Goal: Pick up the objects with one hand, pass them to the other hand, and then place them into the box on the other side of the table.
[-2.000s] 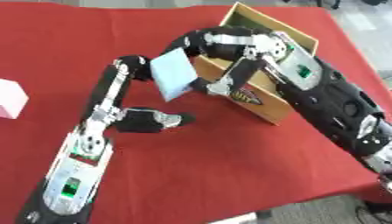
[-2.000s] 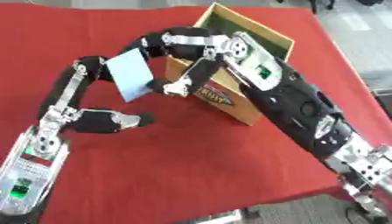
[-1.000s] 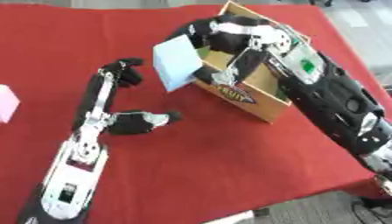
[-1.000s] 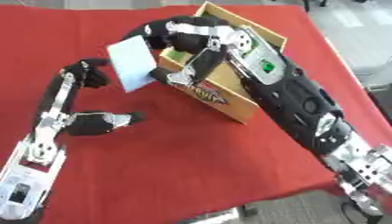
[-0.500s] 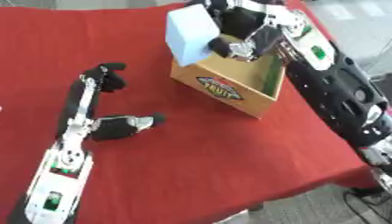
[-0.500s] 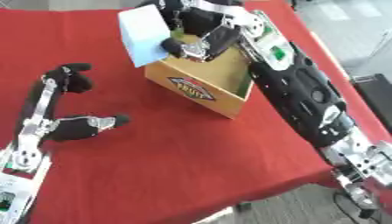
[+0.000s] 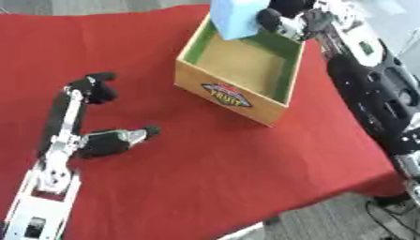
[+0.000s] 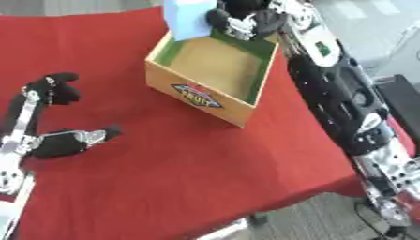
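A light blue block (image 7: 234, 16) hangs over the far left corner of the open wooden box (image 7: 232, 95), at the top of the view. My right hand (image 7: 281, 21) is shut on the block's right side, and its arm runs down the right edge. The box stands on the red cloth with a fruit label on its front wall; what shows of its inside looks empty. My left hand (image 7: 75, 139) hovers a little above the cloth to the left of the box, open and holding nothing, dark fingertips (image 7: 96, 87) up and thumb (image 7: 131, 137) pointing right.
The red tablecloth (image 7: 205, 178) covers the whole table. Its near edge runs diagonally across the lower right, with grey floor (image 7: 328, 220) beyond it. My right arm (image 8: 336, 103) hangs over the table's right side, next to the box.
The right hand took the blue block from the left hand and carried it up and right, over the box's far rim. The left hand stayed open and stayed back. The camera has also shifted.
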`<state>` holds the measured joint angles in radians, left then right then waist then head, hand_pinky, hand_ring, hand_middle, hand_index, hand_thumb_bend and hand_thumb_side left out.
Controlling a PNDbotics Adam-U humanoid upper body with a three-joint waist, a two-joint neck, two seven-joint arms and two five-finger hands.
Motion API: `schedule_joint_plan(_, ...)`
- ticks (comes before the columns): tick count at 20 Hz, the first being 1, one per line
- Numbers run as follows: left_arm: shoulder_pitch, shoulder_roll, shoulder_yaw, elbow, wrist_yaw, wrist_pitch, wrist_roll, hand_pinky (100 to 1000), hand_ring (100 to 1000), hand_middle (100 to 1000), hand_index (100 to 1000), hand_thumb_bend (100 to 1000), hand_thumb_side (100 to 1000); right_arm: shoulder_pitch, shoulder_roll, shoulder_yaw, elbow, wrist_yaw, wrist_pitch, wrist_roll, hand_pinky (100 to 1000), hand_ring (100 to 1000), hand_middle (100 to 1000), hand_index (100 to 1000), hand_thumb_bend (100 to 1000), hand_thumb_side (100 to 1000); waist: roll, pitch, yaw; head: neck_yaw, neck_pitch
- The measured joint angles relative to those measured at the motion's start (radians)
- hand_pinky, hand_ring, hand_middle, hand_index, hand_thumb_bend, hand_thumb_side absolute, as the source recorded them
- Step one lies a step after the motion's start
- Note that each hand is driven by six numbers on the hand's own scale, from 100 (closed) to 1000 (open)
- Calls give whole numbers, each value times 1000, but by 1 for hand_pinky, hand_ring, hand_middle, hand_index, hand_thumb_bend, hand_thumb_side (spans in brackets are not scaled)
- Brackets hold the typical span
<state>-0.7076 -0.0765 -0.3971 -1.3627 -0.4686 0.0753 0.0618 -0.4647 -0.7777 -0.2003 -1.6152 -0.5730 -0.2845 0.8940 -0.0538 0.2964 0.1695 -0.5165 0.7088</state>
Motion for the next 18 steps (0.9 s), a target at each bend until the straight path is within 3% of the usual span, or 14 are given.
schedule_joint_plan(10,23,28,14,-6,-3,16,5,722,632,540,795,930,222,45,-14,-123,169,73,-36,-34,820,869,439,521,100,324,13,0,-10,-29,-28)
schedule_joint_plan(18,43,51,18,-36,-3,24,-1,730,639,543,795,916,210,52,-22,-143,275,123,-71,-68,828,874,454,540,100,308,19,-1,-2,-52,-45)
